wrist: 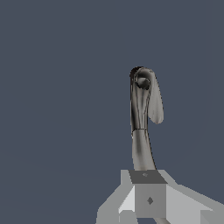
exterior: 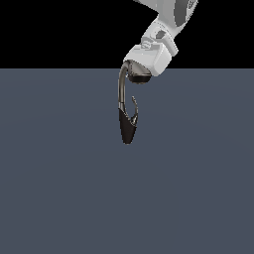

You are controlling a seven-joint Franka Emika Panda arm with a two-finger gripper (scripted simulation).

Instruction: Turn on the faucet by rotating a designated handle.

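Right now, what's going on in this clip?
A single robot arm hangs over a small dark faucet on a flat grey surface. Its wrist sits above the arched neck's spout end, hiding the gripper, so whether it is open or shut can't be told. The thin curved handle beside the cone body looks untouched.

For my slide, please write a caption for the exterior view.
White robot arm poised over the small dark-metal faucet, beside its thin curved silvery handle.
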